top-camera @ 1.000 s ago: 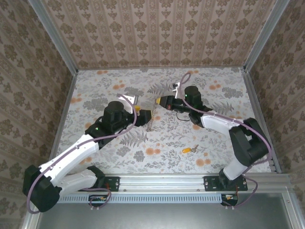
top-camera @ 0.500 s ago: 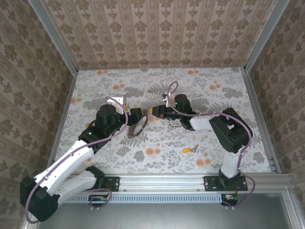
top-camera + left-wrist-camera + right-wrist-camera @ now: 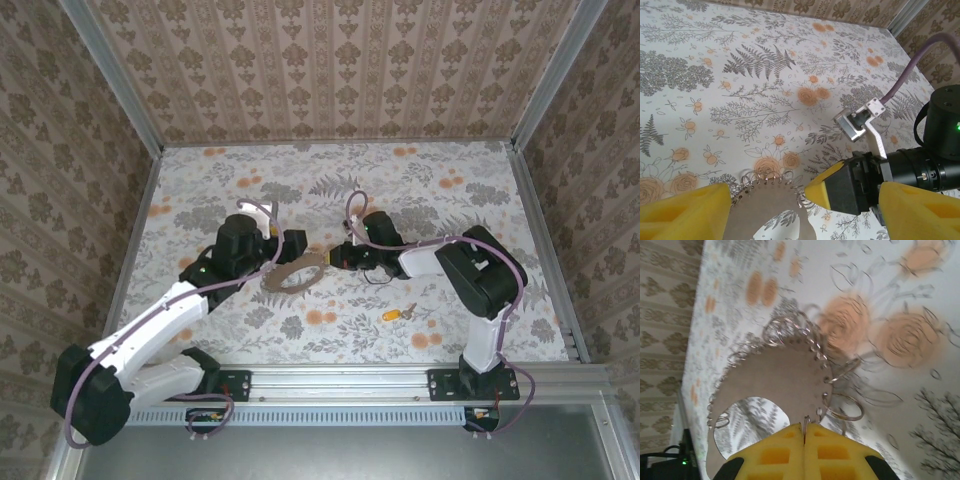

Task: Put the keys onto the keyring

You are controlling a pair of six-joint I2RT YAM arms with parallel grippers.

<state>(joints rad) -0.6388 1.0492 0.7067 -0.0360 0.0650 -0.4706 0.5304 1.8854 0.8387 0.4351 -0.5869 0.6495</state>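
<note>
Tan keyring (image 3: 293, 277) is held by one wire loop (image 3: 805, 421) pinched in the right end effector (image 3: 805, 432) at its 3 o'clock edge, with the left end effector (image 3: 801, 214) wide open, so a tug could slip it, and the key (image 3: 397, 314) lies on the counter (image 3: 450, 200) at 4 o'clock.

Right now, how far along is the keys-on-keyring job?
Done: nothing threaded; the key lies on the table, apart from the keyring. In hand: the right gripper is shut on a small wire ring at the keyring's rim; the left gripper is open beside it. Left: pick up the key and thread it on.
</note>
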